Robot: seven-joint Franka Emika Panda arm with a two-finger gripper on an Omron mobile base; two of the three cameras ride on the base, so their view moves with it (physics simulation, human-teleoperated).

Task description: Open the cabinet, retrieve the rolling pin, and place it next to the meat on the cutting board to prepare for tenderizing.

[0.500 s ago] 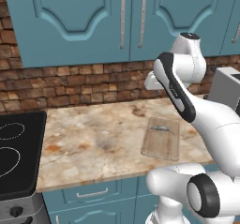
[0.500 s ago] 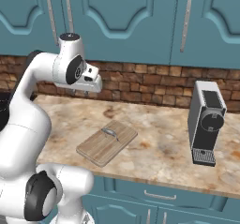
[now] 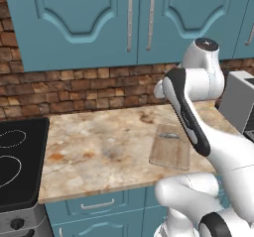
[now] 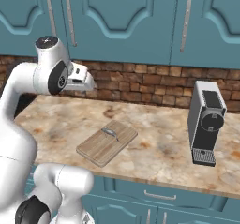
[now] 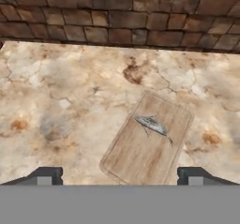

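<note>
Hand view looks down at the counter (image 5: pixel 61 101). The gripper (image 5: pixel 119 175) has its jaws wide apart and holds nothing. Its two dark tips sit at 7 and 5 o'clock. One cutting board (image 5: pixel 149 145) lies flat at about 5 o'clock, and one small grey piece of meat (image 5: pixel 152 125) rests on its far half, with room beside it for the rolling pin. The cabinet (image 3: pixel 124 20) has two doors, both shut, so the rolling pin is probably inside. One coffee machine (image 4: pixel 206 122) stands at 3 o'clock of the board in the right base view.
</note>
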